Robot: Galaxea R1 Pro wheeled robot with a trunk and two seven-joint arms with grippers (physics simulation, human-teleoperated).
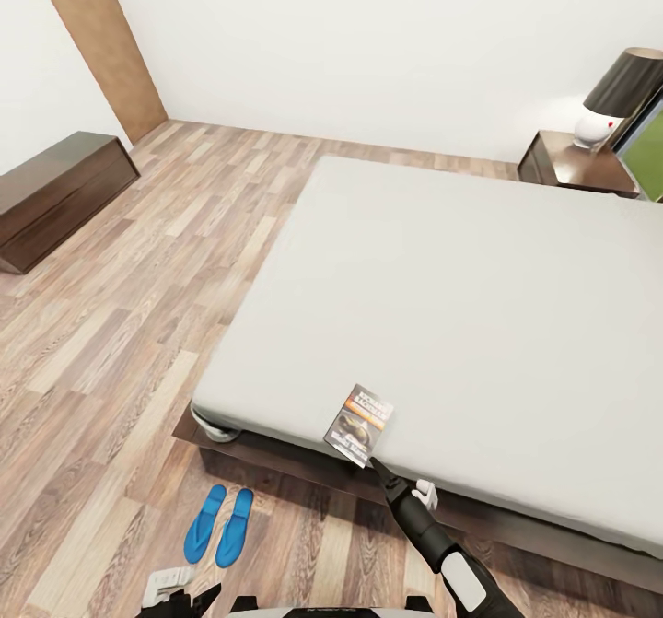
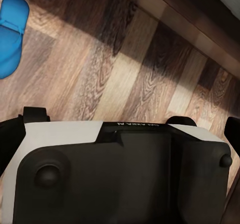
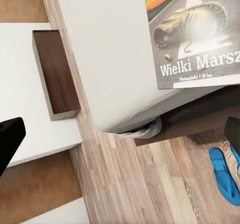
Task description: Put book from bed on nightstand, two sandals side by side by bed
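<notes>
The book (image 1: pixel 359 425) (a thin, light, bendy paperback) lies at the bed's (image 1: pixel 479 277) near edge, corner overhanging. The right gripper (image 1: pixel 376 464) seems spread just beside it; that overhanging edge offers the best pinch.

A long dark bench (image 1: pixel 55 196) is sitting against the left wall on the wood-plank floor (image 1: pixel 138 323), a brown door (image 1: pixel 99 42) is standing in the far corner, and a dark-shaded lamp (image 1: pixel 619 93) is standing at the far right.
</notes>
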